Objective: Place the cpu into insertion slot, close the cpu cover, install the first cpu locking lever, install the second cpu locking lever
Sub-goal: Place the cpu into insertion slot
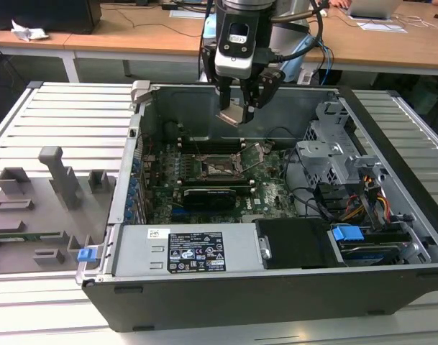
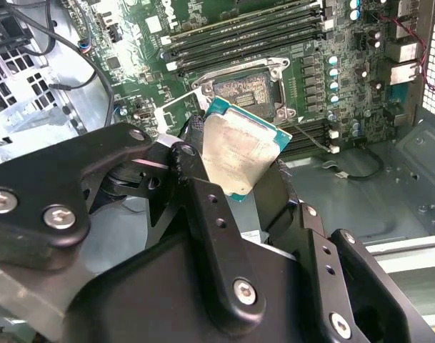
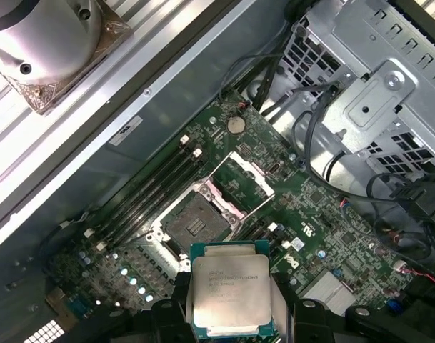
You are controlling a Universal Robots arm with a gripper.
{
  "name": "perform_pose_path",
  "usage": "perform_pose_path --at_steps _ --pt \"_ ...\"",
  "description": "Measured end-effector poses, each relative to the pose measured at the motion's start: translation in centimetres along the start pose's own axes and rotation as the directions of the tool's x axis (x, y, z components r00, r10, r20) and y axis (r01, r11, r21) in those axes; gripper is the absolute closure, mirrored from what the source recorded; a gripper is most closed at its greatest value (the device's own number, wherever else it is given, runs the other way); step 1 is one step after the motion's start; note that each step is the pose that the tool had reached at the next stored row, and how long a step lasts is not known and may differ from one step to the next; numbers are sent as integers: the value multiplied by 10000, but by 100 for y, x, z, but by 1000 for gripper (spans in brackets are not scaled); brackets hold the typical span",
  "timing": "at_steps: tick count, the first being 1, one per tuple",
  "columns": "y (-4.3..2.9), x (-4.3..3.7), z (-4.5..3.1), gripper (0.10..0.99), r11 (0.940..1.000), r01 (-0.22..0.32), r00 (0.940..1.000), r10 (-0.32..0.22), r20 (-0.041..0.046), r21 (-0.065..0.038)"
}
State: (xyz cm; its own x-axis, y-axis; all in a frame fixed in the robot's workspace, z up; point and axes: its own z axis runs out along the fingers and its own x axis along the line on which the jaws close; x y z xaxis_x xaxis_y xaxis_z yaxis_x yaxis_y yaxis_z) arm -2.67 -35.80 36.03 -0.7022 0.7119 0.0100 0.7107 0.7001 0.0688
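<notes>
While clenched in the black tool (image 1: 240,109), flat silvery-beige square cpu (image 3: 230,291) above dark, metal-rimmed insertion slot (image 3: 196,223).

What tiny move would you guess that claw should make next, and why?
Probably a slow descent toward the slot. The claw grips the cpu well above the board, and the cover stands open, leaving the slot bare.

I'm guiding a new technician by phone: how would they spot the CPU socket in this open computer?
Inside the open computer case lies a green motherboard. Near its middle, beside long black memory slots, sits the insertion slot. Unlike them, it is square: a dark contact grid in a silvery rim.
</notes>
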Motion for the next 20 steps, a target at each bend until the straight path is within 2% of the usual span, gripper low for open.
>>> perform_pose_path --at_steps 20 --pt "-1 0 12 561 9966 -825 9966 825 57 -10"
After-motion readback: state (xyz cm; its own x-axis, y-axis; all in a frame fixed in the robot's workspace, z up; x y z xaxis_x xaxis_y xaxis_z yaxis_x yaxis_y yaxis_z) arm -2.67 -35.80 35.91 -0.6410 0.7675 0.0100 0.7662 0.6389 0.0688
